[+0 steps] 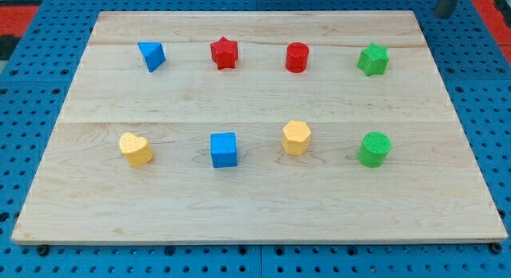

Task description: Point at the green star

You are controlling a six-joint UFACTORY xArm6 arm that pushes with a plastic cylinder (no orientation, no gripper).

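Observation:
The green star (pixel 373 59) lies in the top row at the view's right, on the wooden board (pixel 255 206). A dark rod shows at the view's top right corner, off the board; my tip (pixel 444 15) is up and to the right of the green star, well apart from it. Nothing touches the star.
Top row from the left: blue triangle (pixel 152 55), red star (pixel 224 53), red cylinder (pixel 297 57). Bottom row: yellow heart (pixel 136 148), blue cube (pixel 224 149), yellow hexagon (pixel 295 137), green cylinder (pixel 374 148). A blue pegboard (pixel 479 86) surrounds the board.

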